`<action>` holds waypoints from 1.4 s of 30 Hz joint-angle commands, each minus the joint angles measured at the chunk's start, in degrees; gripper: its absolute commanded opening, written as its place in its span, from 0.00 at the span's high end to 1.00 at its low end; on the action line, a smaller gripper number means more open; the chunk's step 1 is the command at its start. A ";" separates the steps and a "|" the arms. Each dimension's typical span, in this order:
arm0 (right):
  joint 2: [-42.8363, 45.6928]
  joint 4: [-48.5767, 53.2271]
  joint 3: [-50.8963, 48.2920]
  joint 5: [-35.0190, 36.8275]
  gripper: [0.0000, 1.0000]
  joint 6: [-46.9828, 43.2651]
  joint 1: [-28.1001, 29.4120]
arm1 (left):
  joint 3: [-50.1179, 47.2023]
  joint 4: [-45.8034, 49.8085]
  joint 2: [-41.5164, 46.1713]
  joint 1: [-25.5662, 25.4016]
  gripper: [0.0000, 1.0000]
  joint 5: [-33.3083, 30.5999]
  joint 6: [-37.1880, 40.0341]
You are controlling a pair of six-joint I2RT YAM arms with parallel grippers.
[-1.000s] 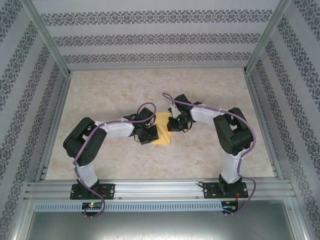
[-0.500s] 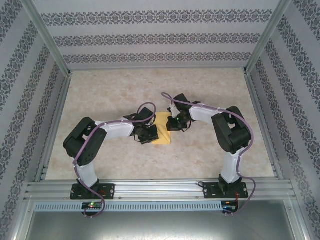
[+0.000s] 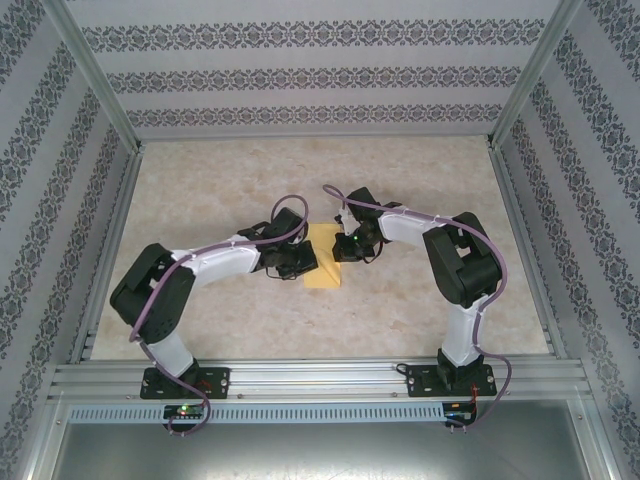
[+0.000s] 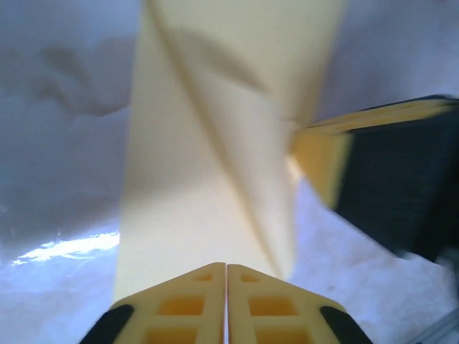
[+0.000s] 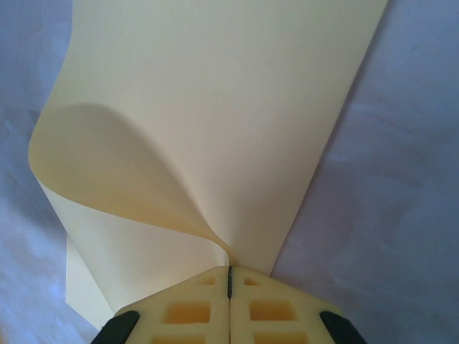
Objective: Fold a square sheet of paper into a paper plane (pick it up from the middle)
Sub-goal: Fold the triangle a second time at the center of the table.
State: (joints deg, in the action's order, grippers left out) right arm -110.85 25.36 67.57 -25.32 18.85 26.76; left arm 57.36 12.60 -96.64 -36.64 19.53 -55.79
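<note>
Yellow paper lies mid surface. My right fingers pinch its curled-over flap; left fingers closed above the paper. First folds, I judge; next: lay flap flat, crease.

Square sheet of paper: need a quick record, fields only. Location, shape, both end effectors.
item: square sheet of paper, yellow-orange
location: on the table, between the two arms
shape: diagonal crease, one edge curled upward; no dart shape yet
left end effector: shut, tips just above the paper; no pinch
right end effector: shut on the curled edge
</note>
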 commanded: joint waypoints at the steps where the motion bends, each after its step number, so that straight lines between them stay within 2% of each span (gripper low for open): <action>1: -1.93 2.00 0.33 1.33 0.94 -1.01 0.22 | 0.01 -7.43 1.27 1.03 0.98 0.99 -1.80; 7: -2.05 1.79 0.20 1.21 0.94 -0.88 0.26 | -1.23 -17.54 -3.25 1.92 1.00 4.48 -6.53; 16: -2.16 1.71 0.11 0.98 0.94 -0.92 0.31 | -2.34 -19.64 -6.63 2.45 1.00 3.15 -8.08; 21: -2.27 1.78 0.24 0.93 0.94 -0.91 0.17 | -2.09 -23.84 -9.27 2.54 1.00 4.83 -8.89; 42: -2.34 1.77 0.37 0.76 0.94 -0.77 0.34 | -3.46 -19.06 -14.40 2.19 1.00 1.99 -9.94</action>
State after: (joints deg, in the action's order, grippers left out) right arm -111.07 25.47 67.77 -25.56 18.85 26.76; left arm 54.33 -8.25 -108.22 -34.74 22.87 -65.01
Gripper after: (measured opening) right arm 0.063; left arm 0.067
